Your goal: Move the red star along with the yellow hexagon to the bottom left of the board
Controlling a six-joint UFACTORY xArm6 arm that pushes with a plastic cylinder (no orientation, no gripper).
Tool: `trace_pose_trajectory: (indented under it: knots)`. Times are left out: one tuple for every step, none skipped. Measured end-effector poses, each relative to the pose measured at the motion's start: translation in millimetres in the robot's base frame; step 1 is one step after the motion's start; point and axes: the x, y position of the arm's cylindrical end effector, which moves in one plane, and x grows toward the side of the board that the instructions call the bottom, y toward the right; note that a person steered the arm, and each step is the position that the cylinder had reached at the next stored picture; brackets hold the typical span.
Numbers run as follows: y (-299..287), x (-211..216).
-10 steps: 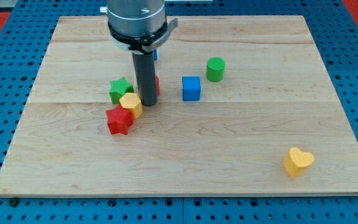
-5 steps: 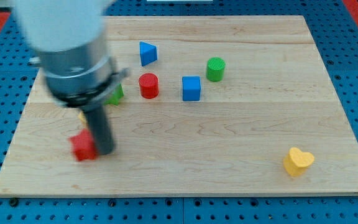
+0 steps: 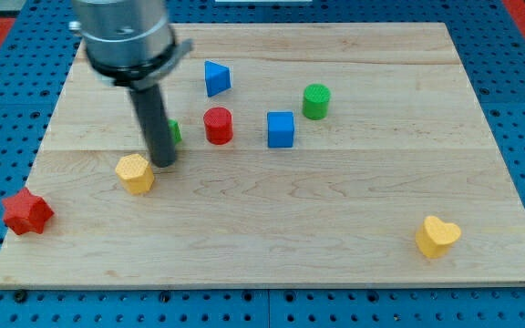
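The red star (image 3: 26, 211) lies at the board's left edge, near the bottom left corner. The yellow hexagon (image 3: 135, 173) lies to its upper right, a gap apart from it. My tip (image 3: 163, 162) stands just to the upper right of the yellow hexagon, close to or touching it. The rod hides most of a green block (image 3: 173, 133) behind it.
A red cylinder (image 3: 218, 125), a blue cube (image 3: 281, 129), a green cylinder (image 3: 315, 100) and a blue triangle (image 3: 214, 77) lie in the upper middle. A yellow heart (image 3: 437, 236) lies at the bottom right. The wooden board (image 3: 335, 219) sits on a blue pegboard.
The red star has slid left and down to the board's left edge. The yellow hexagon has moved left and down a little. My tip swept down-left, then came back up beside the hexagon.
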Motion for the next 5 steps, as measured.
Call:
trace_pose_trajectory:
  knots:
    - [-24.8,6.4]
    - [-92.7,-11.0]
    - [-154.3,17.5]
    - [-161.6,52.1]
    - [-147.7,82.3]
